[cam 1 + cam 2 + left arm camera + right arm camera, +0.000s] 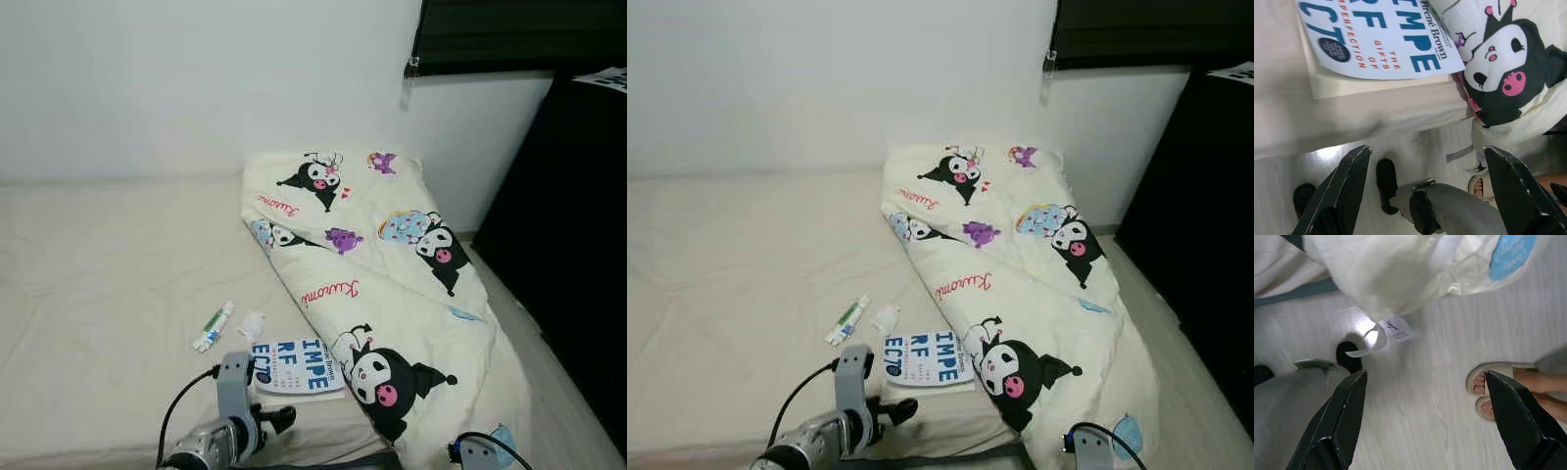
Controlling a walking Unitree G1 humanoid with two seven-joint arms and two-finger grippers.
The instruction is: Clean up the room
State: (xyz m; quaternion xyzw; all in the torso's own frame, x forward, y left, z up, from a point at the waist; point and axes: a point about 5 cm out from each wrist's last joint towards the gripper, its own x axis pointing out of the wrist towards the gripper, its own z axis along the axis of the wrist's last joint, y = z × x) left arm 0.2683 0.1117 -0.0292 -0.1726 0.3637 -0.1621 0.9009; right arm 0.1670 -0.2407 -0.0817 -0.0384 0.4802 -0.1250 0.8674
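Plain white wall [196, 88] at the back, a dark window blind [509, 34] in the upper right corner, a tall black cabinet [568, 245] along the right side. Below — a wide bed with a cream sheet [98, 274], wrinkled, running from the wall to the near edge.

On the right half of the bed, a crumpled cream duvet printed with black-and-pink cartoon characters [392, 294], reaching from the wall end down over the near corner and hanging over the edge toward the pale wooden floor [1425, 406].

On the sheet, just beside the duvet's left border: a white paperback book with large blue letters on its cover [294, 365], lying flat near the front edge. Behind it, a small crumpled white tissue [252, 322], and left of that, close by, a thin white tube with green and blue marks [213, 326], lying diagonally.

Left gripper [1425, 191] low before the bed edge, fingers spread wide apart, holding nothing; the book and a cartoon face of the duvet ahead of it. Right gripper [1425, 421] low at the duvet's hanging corner, pointed at the floor, fingers also wide apart and empty. On the floor there, a person's feet in pale sandals [1498, 387].
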